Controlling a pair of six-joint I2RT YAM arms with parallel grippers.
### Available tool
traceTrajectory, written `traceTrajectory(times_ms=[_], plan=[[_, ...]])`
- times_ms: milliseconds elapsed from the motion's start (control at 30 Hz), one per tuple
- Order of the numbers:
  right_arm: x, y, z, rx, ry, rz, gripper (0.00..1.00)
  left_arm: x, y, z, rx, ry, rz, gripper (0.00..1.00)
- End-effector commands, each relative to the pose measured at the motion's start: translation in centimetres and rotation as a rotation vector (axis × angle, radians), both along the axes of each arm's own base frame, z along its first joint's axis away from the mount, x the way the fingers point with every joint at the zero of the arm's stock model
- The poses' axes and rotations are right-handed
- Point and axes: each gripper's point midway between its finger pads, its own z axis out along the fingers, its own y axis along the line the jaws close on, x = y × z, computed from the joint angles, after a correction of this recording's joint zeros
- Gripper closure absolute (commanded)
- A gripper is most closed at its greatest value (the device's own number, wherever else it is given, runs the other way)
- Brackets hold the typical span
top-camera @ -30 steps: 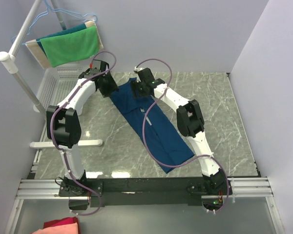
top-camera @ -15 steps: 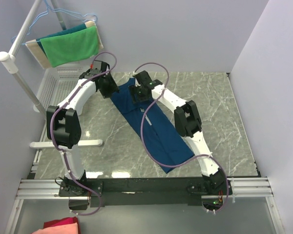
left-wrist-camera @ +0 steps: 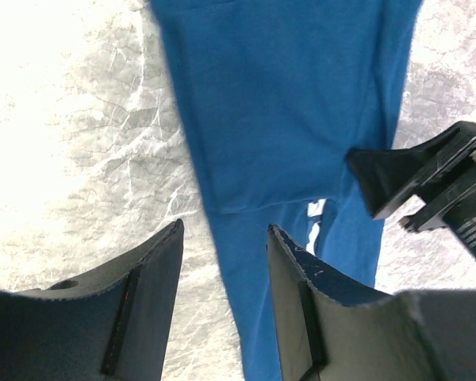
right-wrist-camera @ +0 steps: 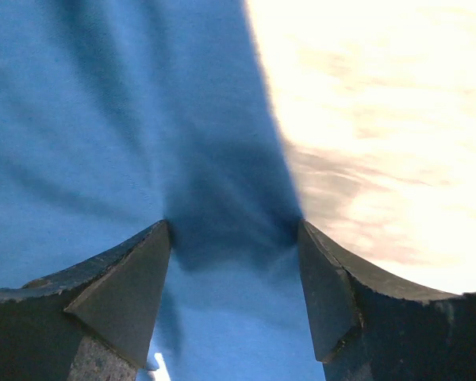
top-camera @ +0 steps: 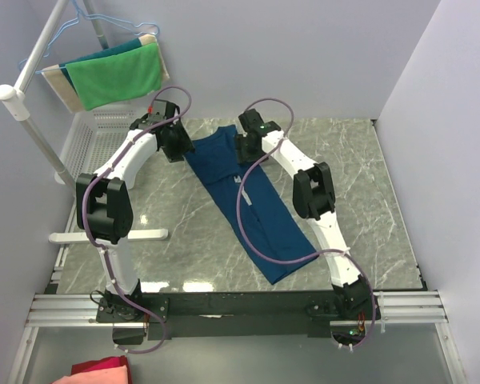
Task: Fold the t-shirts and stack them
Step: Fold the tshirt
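A navy blue t-shirt (top-camera: 260, 212) lies on the marble table as a long folded strip running from far centre to near right; a small white print shows on it. My left gripper (top-camera: 182, 150) is open at the strip's far left edge. In the left wrist view the shirt (left-wrist-camera: 285, 103) runs under and between the spread fingers of the left gripper (left-wrist-camera: 224, 226). My right gripper (top-camera: 246, 147) is open at the far right edge. In the right wrist view the right gripper (right-wrist-camera: 233, 225) has its tips pressed down on the shirt (right-wrist-camera: 103, 119), which puckers between them.
A white basket (top-camera: 96, 132) stands at the far left under a rack with a green towel (top-camera: 116, 76). A white pole (top-camera: 36, 136) slants at the left. A red cloth (top-camera: 100, 372) lies below the rail. Walls close the back and right.
My right gripper has moved right, and the shirt's far end now spreads wider to the right. My left arm has hardly moved.
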Motion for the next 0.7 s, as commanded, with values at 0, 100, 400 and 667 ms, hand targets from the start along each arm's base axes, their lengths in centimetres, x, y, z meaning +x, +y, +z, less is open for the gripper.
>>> traceTrajectory(times_ms=[0,100,400,667], plan=[[-0.5,-6.5,-1.4,-0.157,0.08,-0.119,0.29,0.1,-0.7,2.5,-0.017,-0.055,-0.023,0.48],[-0.7,-7.8,-1.9,-0.191,0.089,-0.164,0.28,0.1,-1.2,2.0,-0.008,-0.046,-0.033,0.48],[-0.2,-10.9,-1.8,-0.126,0.13,-0.391,0.33,0.8,-4.4,-0.4,0.027,0.002,-0.097,0.48],[-0.2,-12.7,-1.6,-0.109,0.149,-0.493,0.36,1.5,-9.2,-2.9,0.035,0.039,-0.177,0.48]])
